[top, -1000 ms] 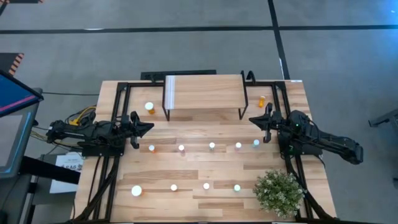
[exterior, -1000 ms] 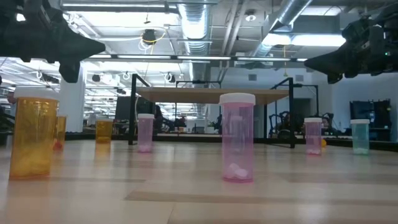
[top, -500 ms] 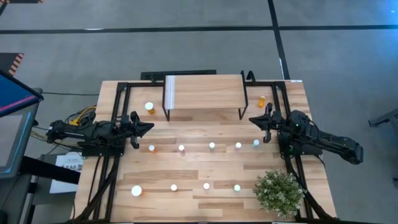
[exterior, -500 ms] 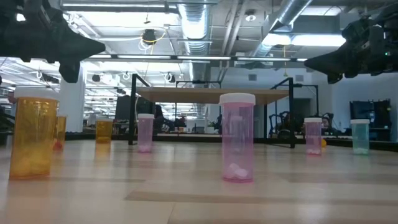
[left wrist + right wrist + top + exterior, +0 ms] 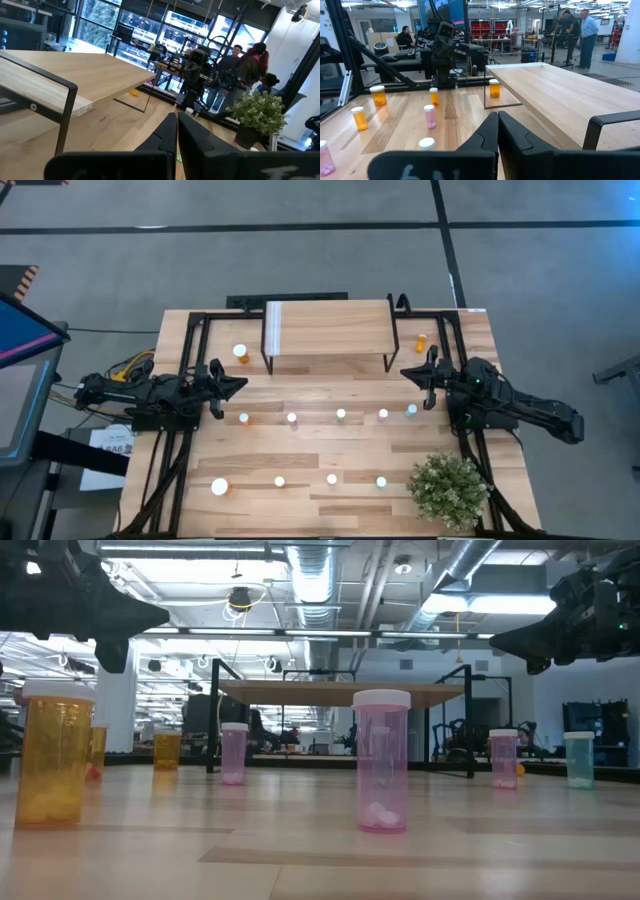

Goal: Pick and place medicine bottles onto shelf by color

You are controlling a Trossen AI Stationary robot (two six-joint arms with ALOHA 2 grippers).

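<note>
From above, my left pincer (image 5: 238, 385) hovers just off the near-left leg of the small raised light-wood shelf on thin black legs (image 5: 330, 328), and my right pincer (image 5: 405, 373) hangs off the opposite leg; the shelf top is bare, so nothing is sorted yet. The tiny white-capped medicine bottles (image 5: 341, 415) stand in two rows on the wooden bench (image 5: 300, 445), the closer row just past both pincers. From bench height, a pink bottle (image 5: 382, 760) stands upright nearest, a large orange one (image 5: 54, 753) off to one side. My left wrist view shows my fingers (image 5: 187, 135) pressed together, closed on nothing; the right wrist view shows the same (image 5: 507, 134). I judge I should spread one pincer first, descend over a single bottle's body, and keep clear of its neighbours.
</note>
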